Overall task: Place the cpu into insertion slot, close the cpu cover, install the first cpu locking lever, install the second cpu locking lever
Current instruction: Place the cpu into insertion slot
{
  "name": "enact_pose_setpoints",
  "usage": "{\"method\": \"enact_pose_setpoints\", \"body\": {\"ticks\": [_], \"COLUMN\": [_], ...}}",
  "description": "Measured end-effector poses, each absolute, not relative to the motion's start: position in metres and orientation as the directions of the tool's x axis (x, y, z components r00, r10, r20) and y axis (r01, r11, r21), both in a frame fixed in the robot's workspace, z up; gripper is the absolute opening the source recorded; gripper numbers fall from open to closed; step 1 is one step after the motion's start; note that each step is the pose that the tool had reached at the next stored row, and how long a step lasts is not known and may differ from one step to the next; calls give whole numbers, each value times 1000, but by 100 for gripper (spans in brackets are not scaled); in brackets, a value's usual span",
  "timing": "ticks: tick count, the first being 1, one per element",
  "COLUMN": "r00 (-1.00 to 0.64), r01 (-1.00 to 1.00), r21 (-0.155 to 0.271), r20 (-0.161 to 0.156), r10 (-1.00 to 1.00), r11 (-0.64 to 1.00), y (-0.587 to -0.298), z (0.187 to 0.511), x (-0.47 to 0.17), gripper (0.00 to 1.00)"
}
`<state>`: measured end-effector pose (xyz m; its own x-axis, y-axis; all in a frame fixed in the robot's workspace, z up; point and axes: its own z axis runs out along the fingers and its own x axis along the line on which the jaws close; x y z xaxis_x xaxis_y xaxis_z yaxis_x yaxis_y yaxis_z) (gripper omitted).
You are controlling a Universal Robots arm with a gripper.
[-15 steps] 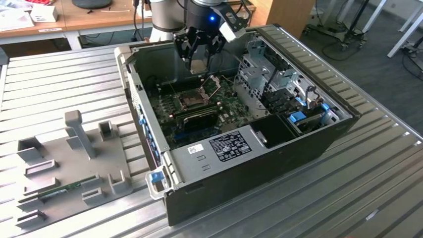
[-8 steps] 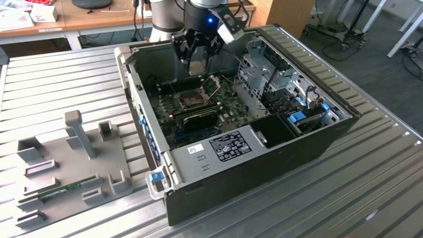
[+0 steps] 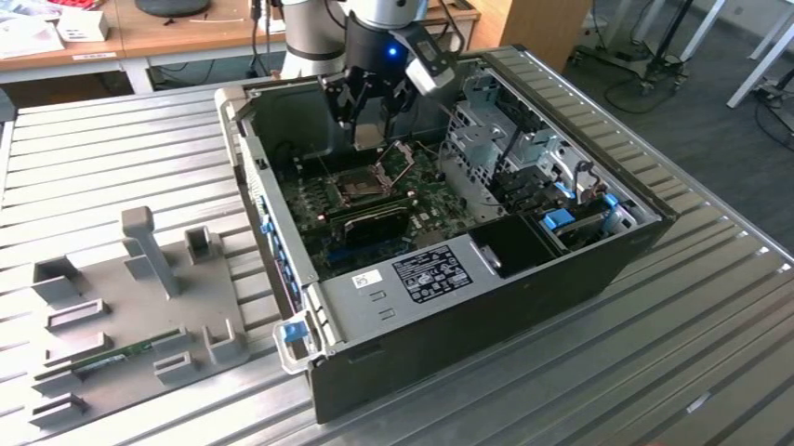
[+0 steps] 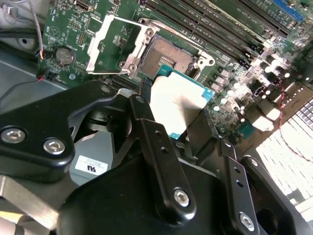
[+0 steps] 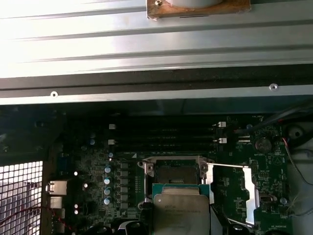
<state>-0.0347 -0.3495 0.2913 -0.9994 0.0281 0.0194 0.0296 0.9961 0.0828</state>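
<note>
While jaws clamp the cpu (image 4: pixel 178 103) — cover (image 4: pixel 98 46) stands open.

The white label (image 3: pixel 425 275) on the computer case (image 3: pixel 596 269) bears unreadable print.

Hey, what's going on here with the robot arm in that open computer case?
The arm's gripper is inside the open computer case, shut on the cpu. It holds the chip just short of the insertion slot on the green motherboard. The slot is empty, and the cpu cover is swung open beside it, so the chip is not seated yet.
</note>
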Motion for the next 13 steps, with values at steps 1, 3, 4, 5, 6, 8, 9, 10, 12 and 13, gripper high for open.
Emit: {"method": "enact_pose_setpoints", "body": {"ticks": [1, 3, 4, 5, 6, 8, 9, 10, 12, 13], "r00": [-999, -999, -999, -999, -999, -999, -999, -999, -999, -998], "r01": [30, 30, 30, 30, 30, 30, 30, 33, 53, 68], "r21": [82, 82, 81, 81, 81, 81, 81, 82, 82, 82], "r20": [19, 19, 19, 19, 19, 19, 19, 19, 19, 19], "r10": [28, 29, 29, 29, 29, 29, 29, 32, 51, 66], "r11": [996, 996, 996, 996, 996, 996, 996, 996, 995, 994], "y": [-349, -349, -349, -349, -349, -349, -349, -349, -349, -349], "z": [289, 286, 286, 286, 286, 286, 286, 286, 285, 284], "x": [-35, -35, -35, -35, -35, -35, -35, -35, -35, -35], "gripper": [54, 54, 54, 54, 54, 54, 54, 54, 54, 54]}}
